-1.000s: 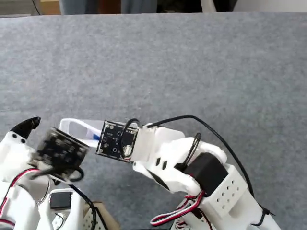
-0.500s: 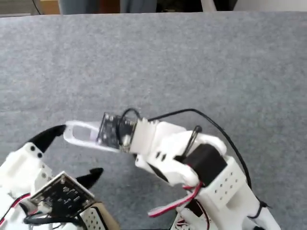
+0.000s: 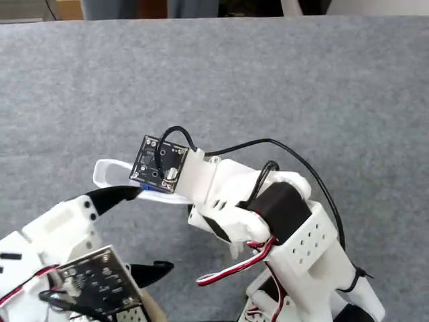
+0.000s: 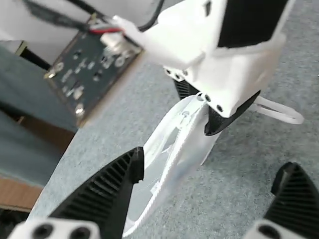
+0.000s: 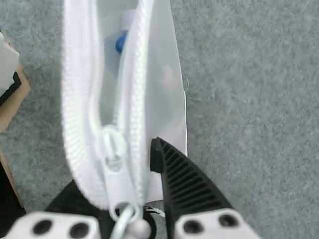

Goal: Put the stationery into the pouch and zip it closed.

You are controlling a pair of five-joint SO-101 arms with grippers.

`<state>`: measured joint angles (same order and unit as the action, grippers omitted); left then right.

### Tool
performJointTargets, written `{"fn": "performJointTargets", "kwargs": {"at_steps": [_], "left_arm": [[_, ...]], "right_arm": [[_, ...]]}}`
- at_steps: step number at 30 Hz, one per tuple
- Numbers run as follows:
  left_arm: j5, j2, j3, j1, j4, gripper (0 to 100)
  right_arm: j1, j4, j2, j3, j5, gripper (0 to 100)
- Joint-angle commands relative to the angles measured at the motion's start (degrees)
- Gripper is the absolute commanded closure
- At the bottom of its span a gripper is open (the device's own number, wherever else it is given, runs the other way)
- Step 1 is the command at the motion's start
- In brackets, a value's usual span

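We observe the right gripper [image 5: 119, 174] clamping the end of the translucent pouch [image 5: 164, 74] beside its zipper slider [image 5: 112, 144], a blue item [image 5: 120, 44] inside, above the grey table [image 5: 249, 99].

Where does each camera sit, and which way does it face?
High view: above the table, looking down on the left arm and right arm.
Left wrist view: behind the open left gripper, facing the right gripper holding the pouch.
Right wrist view: over the right gripper, looking along the pouch's zipper.
All three share the pouch.
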<state>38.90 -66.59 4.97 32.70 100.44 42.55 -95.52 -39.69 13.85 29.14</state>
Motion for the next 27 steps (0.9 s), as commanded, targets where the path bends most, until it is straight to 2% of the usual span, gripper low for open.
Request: {"fn": "performJointTargets", "kwargs": {"at_steps": [1, 8, 18, 27], "left_arm": [[1.93, 1.93, -0.57, 2.07, -1.05, 58], [3.34, 2.37, 4.70, 1.98, -9.32, 59], [3.52, 2.20, 6.46, 1.89, -11.08, 59], [3.34, 2.20, 16.22, -3.47, -16.26, 59]], "right_arm": [[0.09, -1.23, 0.22, -3.38, -0.62, 98.6], [2.37, -5.10, 0.13, -8.84, -0.62, 98.6], [6.51, -5.45, -5.58, -9.10, -0.70, 98.6], [9.23, -5.54, -7.69, -9.54, -0.62, 98.6]]}}
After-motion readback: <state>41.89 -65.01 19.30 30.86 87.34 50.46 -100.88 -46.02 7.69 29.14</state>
